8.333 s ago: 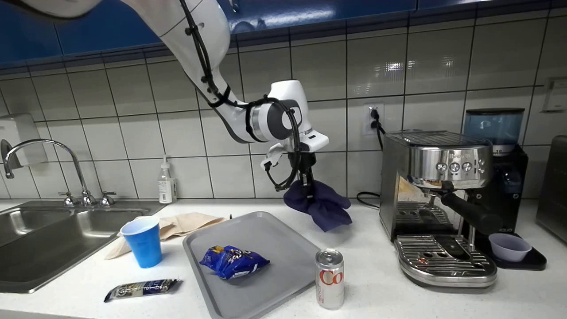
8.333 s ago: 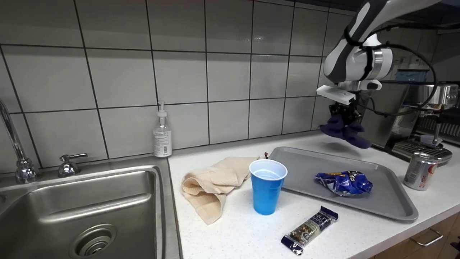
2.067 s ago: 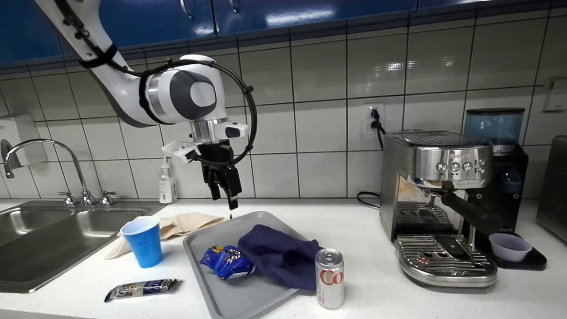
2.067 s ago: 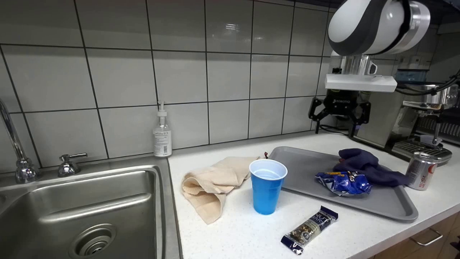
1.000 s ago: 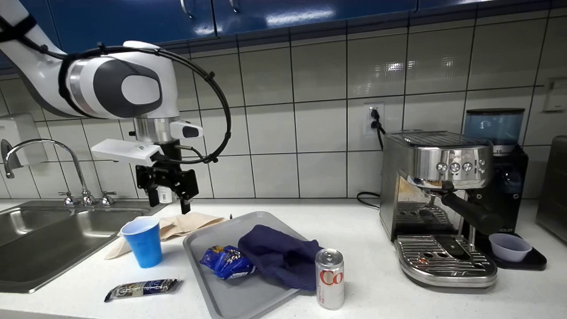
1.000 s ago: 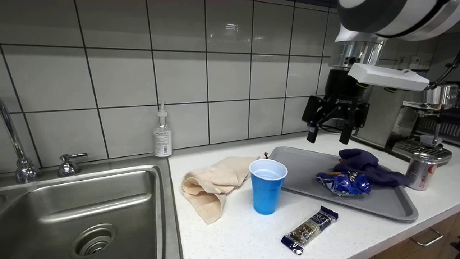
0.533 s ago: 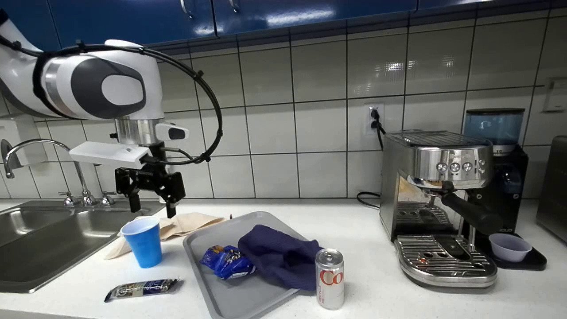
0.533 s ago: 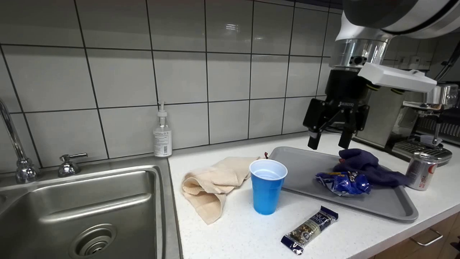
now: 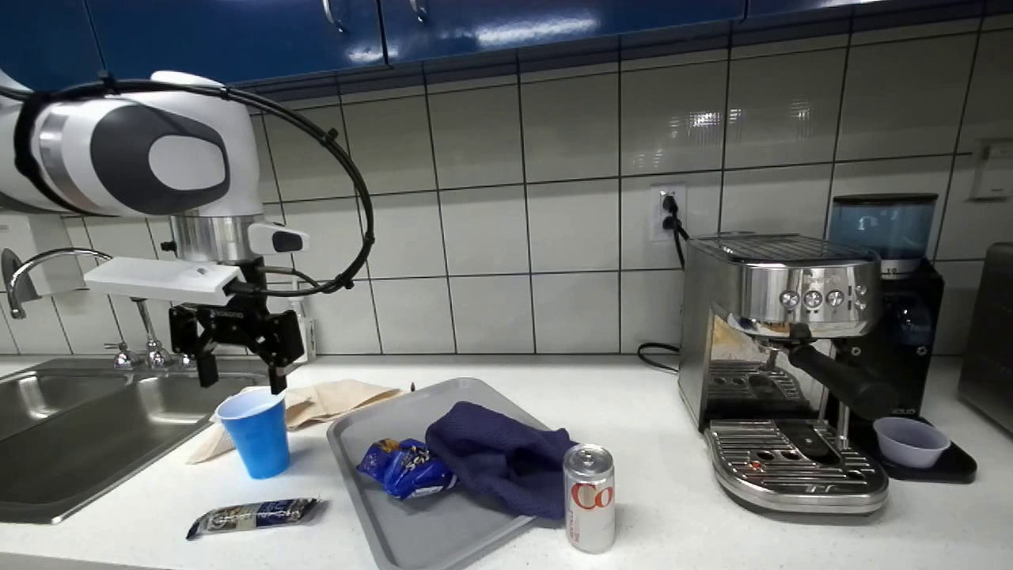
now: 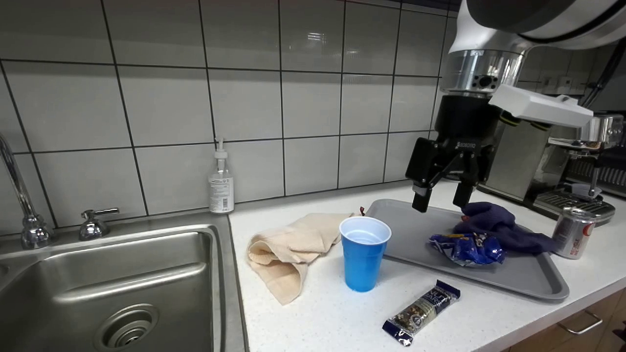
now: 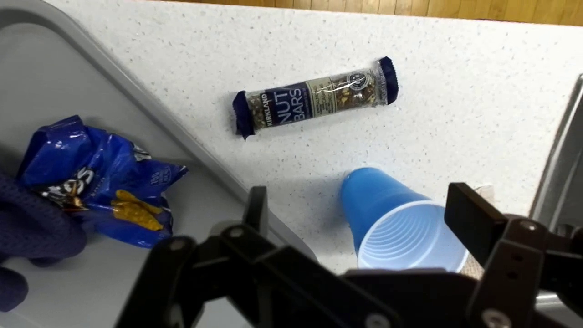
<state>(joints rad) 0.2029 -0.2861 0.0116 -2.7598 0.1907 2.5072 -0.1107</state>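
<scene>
My gripper point(image 9: 242, 381) hangs open above the counter, with nothing held between its fingers; it also shows in an exterior view point(image 10: 441, 201). In the wrist view a blue plastic cup point(image 11: 378, 196) with a white inside appears below the gap, nearer the right-hand finger. That cup point(image 10: 362, 264) stands upright on the counter, apart from the fingers. A nut bar point(image 11: 314, 100) lies in front of it. On the grey tray point(image 9: 396, 419) rest a blue snack bag point(image 9: 407, 471) and a crumpled dark purple cloth point(image 9: 506, 459), which overhangs the tray's edge by the can.
A silver can point(image 9: 589, 503) stands at the tray's edge. Behind the cup lies a beige cloth point(image 10: 298, 249). The metal sink point(image 10: 146, 274) with its faucet is beside them, a pump bottle point(image 10: 221, 190) at the wall. An espresso machine point(image 9: 791, 277) occupies the far end.
Earlier the gripper held the purple cloth in the air; now the cloth lies on the tray. Since then the open gripper has turned, moved toward the cup and sink, and come higher.
</scene>
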